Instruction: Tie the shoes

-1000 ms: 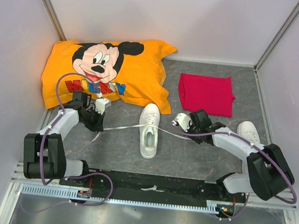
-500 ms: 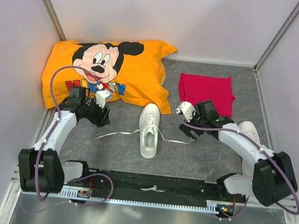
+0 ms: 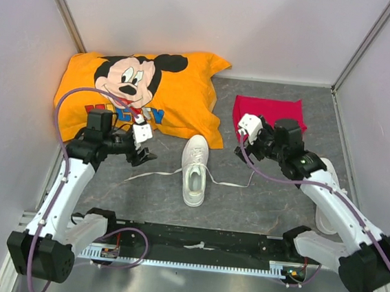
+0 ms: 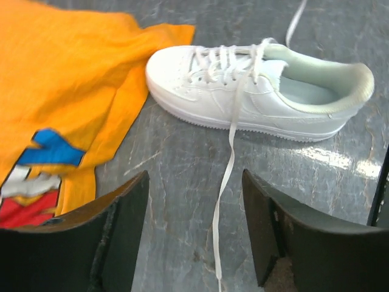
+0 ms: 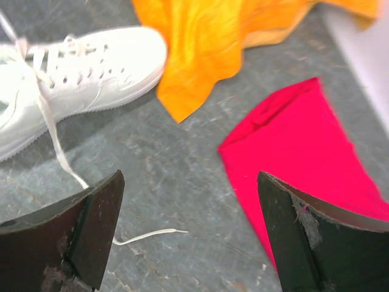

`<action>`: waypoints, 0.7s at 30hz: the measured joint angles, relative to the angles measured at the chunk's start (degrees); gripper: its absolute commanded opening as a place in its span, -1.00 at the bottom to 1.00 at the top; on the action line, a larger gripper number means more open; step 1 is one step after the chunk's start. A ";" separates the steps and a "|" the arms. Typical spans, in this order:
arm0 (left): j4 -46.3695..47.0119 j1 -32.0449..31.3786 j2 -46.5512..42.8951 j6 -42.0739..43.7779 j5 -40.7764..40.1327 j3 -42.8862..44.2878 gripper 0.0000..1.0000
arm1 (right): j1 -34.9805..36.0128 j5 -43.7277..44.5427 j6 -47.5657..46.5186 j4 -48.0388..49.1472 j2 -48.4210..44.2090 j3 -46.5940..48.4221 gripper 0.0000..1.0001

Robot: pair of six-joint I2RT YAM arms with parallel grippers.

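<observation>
One white shoe [image 3: 194, 170] stands mid-table, toe toward the back, shown also in the left wrist view [image 4: 243, 91] and the right wrist view [image 5: 73, 79]. Its laces are crossed over the tongue and trail loose on the floor, one to the left [image 4: 228, 176], one to the right [image 5: 58, 152]. My left gripper [image 3: 144, 157] [image 4: 194, 204] hangs open over the left lace and grips nothing. On the other side, my right gripper [image 3: 240, 149] [image 5: 189, 198] is open above that lace's end. A second shoe [image 3: 323, 217] lies mostly hidden under the right arm.
An orange cartoon pillow [image 3: 137, 95] fills the back left, its corner close to the shoe's toe. A folded red cloth [image 3: 270, 119] lies at the back right, just beside my right gripper. Walls close in the table on three sides.
Both grippers have opened and let go of the laces, then risen and drawn back toward the rear. The laces, pulled taut before, now lie slack on the floor.
</observation>
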 measured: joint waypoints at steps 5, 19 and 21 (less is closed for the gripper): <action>1.03 -7.13 6.86 5.27 1.01 -0.74 0.19 | 0.00 -3.10 -2.75 -3.82 8.41 2.54 0.96; 12.22 -16.15 27.21 4.68 -7.56 -2.43 -0.29 | 0.02 -2.62 -1.86 -11.08 11.47 1.81 0.96; 13.20 -16.61 29.03 4.52 -8.52 -2.43 -0.31 | 0.02 -2.27 -1.46 -11.63 10.95 0.92 0.96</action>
